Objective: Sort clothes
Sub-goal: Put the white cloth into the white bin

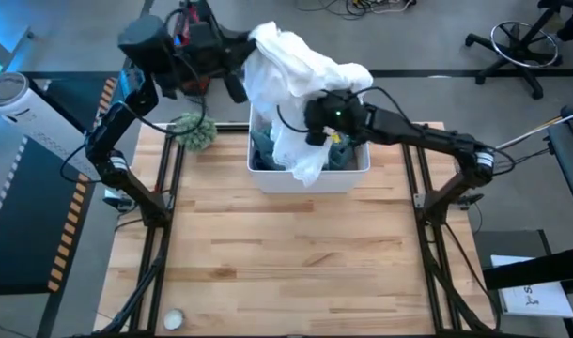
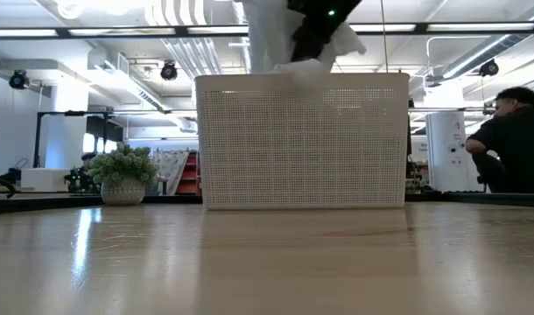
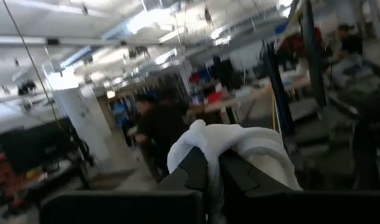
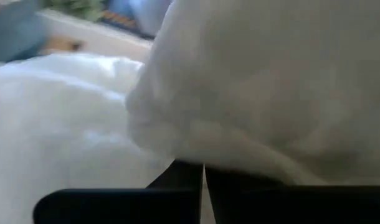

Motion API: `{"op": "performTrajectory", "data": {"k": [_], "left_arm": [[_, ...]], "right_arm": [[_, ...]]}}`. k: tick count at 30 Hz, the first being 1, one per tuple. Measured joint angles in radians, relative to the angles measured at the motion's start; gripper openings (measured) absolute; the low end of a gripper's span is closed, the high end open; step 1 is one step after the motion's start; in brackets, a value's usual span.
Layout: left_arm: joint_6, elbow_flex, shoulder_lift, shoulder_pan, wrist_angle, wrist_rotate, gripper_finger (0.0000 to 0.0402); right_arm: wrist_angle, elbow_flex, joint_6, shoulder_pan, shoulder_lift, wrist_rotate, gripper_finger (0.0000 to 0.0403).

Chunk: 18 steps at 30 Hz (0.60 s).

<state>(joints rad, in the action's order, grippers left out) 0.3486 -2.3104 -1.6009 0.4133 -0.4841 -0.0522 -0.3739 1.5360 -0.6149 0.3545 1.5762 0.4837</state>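
A white plastic bin (image 1: 309, 176) stands at the 12 o'clock edge of the wooden table (image 1: 286, 263), with a small green plant (image 1: 193, 130) at its 9 o'clock side and a seated person (image 2: 512, 140) in the room beyond. A white garment (image 1: 296, 70) is stretched above the bin between both grippers, its lower folds draping over blue-grey clothes (image 1: 266, 150) inside. The left gripper (image 1: 238, 83), raised at 11 o'clock, is clamped on one end; the right gripper (image 1: 317, 131), reaching in from 3 o'clock, is clamped on the other.
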Motion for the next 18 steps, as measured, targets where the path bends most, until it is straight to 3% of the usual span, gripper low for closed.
{"op": "performTrajectory", "data": {"k": [6,11,18], "left_arm": [[-0.004,0.158,0.003,0.022,-0.030,0.014,0.0000],[-0.030,0.341,0.011,0.066,0.035,0.008,0.0000],[-0.119,0.613,0.013,0.129,0.269,-0.165,0.0000]], "right_arm": [[-0.270,-0.008,0.102,0.019,-0.057,-0.169,0.0000],[-0.386,-0.032,0.153,0.019,-0.122,-0.204,0.0000],[-0.422,-0.136,0.227,0.019,-0.261,-0.327,0.0000]]}}
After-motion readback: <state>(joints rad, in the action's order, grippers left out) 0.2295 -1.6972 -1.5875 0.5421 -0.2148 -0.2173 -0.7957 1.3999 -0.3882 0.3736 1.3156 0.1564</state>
